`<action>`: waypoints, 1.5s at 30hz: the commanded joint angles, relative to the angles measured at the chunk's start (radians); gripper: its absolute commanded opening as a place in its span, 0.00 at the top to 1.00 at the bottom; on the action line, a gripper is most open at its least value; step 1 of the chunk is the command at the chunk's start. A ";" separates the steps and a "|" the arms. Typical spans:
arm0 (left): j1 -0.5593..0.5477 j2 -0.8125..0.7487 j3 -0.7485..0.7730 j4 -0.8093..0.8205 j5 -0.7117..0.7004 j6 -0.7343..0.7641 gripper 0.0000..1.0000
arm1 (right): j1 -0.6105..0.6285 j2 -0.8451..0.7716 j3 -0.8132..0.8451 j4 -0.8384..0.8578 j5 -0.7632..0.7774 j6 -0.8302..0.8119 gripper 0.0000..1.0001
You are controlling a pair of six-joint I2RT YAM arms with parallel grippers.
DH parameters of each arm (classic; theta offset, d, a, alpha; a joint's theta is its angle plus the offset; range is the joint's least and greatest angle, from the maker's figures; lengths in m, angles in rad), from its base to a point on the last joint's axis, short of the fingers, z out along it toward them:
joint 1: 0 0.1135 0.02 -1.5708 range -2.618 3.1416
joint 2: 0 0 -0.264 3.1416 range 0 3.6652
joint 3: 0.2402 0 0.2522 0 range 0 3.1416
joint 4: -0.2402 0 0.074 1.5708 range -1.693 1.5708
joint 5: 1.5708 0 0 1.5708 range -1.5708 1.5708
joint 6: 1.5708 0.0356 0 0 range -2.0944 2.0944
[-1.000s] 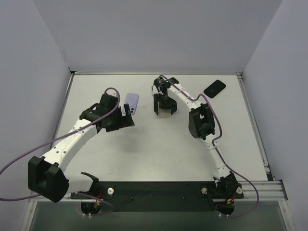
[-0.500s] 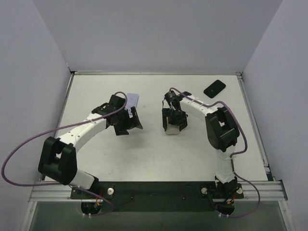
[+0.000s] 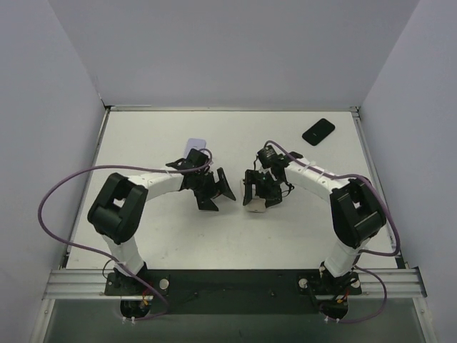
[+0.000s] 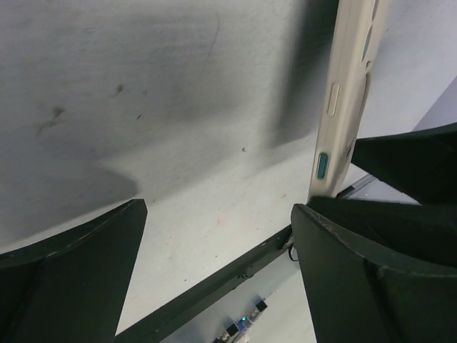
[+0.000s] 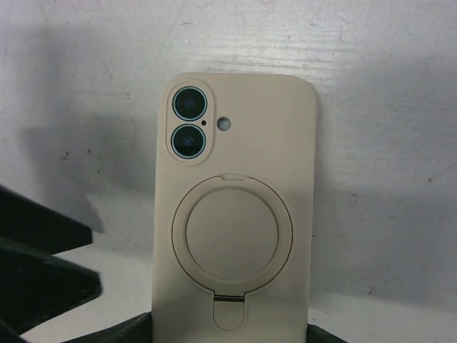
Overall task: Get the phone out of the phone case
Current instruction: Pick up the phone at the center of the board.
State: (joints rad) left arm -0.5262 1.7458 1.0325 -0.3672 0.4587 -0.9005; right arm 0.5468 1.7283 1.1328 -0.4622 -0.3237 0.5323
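A cream phone case (image 5: 235, 214) with a round ring stand holds the phone; two teal camera lenses (image 5: 188, 123) show through its cut-out. My right gripper (image 5: 232, 330) is shut on the case's lower sides and holds it roughly flat, back up, above the table, near the table's middle in the top view (image 3: 253, 205). My left gripper (image 3: 218, 194) is open and empty just left of it. In the left wrist view the case's side edge (image 4: 344, 86) with a teal button stands right beside my right-hand fingertip (image 4: 371, 264), not between the jaws.
A lavender phone or case (image 3: 193, 147) lies flat behind the left arm. A black phone (image 3: 318, 131) lies at the back right corner. White walls enclose the table on three sides. The arms' mounting rail (image 3: 228, 282) runs along the near edge.
My right gripper has carried the cream case nearer and a little to the right. My left gripper has swung right and nearer, still moving toward the case, still open.
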 commanded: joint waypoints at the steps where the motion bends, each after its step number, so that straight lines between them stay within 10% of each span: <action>1: -0.020 0.090 0.066 0.180 0.106 -0.084 0.07 | 0.008 -0.065 -0.016 0.025 -0.060 0.015 0.75; 10: -0.024 0.198 0.052 0.473 0.170 -0.270 0.09 | 0.010 -0.096 -0.060 0.028 -0.092 0.018 0.75; 23: -0.095 0.314 0.205 0.413 0.138 -0.298 0.36 | 0.021 -0.128 -0.079 0.022 -0.120 0.017 0.75; 29: -0.098 0.308 0.219 0.383 0.115 -0.302 0.93 | 0.024 -0.150 -0.082 -0.003 -0.075 0.008 0.71; 34: -0.100 0.255 0.256 0.187 0.048 -0.239 1.00 | 0.030 -0.213 -0.076 -0.052 0.024 0.000 0.24; 45: -0.118 0.283 0.604 -0.597 -0.296 -0.134 1.00 | 0.159 -0.349 -0.030 -0.067 0.273 -0.021 0.18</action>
State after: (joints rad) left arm -0.6342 2.0129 1.4376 -0.5648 0.3038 -1.0744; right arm 0.6441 1.3830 1.0550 -0.4854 -0.1757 0.5434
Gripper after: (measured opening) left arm 0.244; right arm 0.819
